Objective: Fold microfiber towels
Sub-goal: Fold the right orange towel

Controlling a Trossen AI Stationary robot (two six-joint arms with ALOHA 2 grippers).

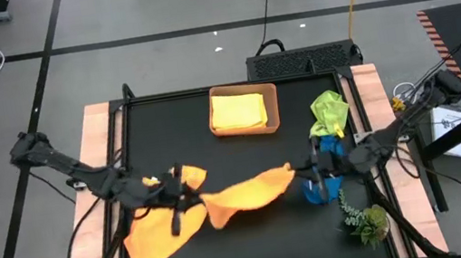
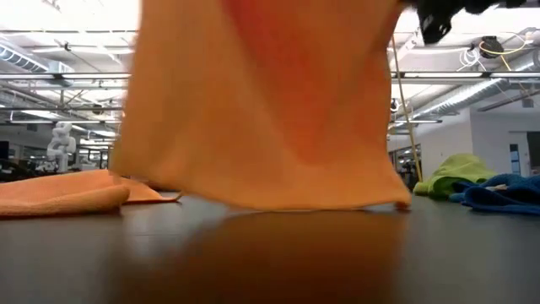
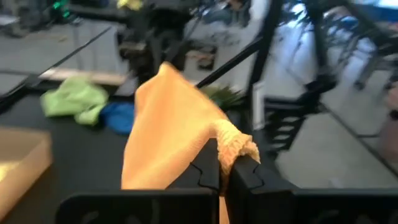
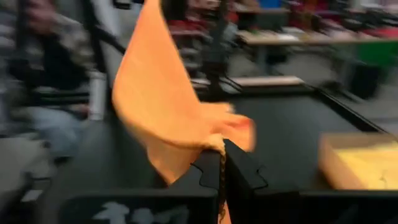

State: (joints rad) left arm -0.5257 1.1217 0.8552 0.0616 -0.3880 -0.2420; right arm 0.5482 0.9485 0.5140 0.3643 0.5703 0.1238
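Note:
An orange towel (image 1: 249, 190) hangs spread between my two grippers over the middle of the table. In the low view its lower edge (image 2: 278, 203) reaches the table top. My left gripper (image 1: 186, 186) is shut on its left end and my right gripper (image 1: 304, 173) on its right end. A second orange towel (image 1: 151, 237) lies crumpled on the table at the near left. A yellow towel (image 1: 239, 111) lies in the tan tray (image 1: 273, 109). A lime green towel (image 1: 329, 112) and a blue towel (image 1: 325, 147) lie at the right. My left gripper (image 3: 222, 163) pinches a bunched corner of the orange towel (image 3: 236, 144) between its two fingers. The cloth rises past the fingertips and runs away toward the other arm, lifted, with a slack sag. My right gripper (image 4: 222, 155) pinches the towel's other end at a corner (image 4: 214, 144) between its two fingers. The cloth spreads out from the fingertips toward the left arm, lifted and loosely hanging; one layer or several, I cannot tell.
A leafy plant sprig (image 1: 365, 219) lies at the near right corner. The blue towel sits right beside my right gripper. The tray stands at the far middle. A person (image 4: 43, 81) sits beyond the table's left side in the right wrist view.

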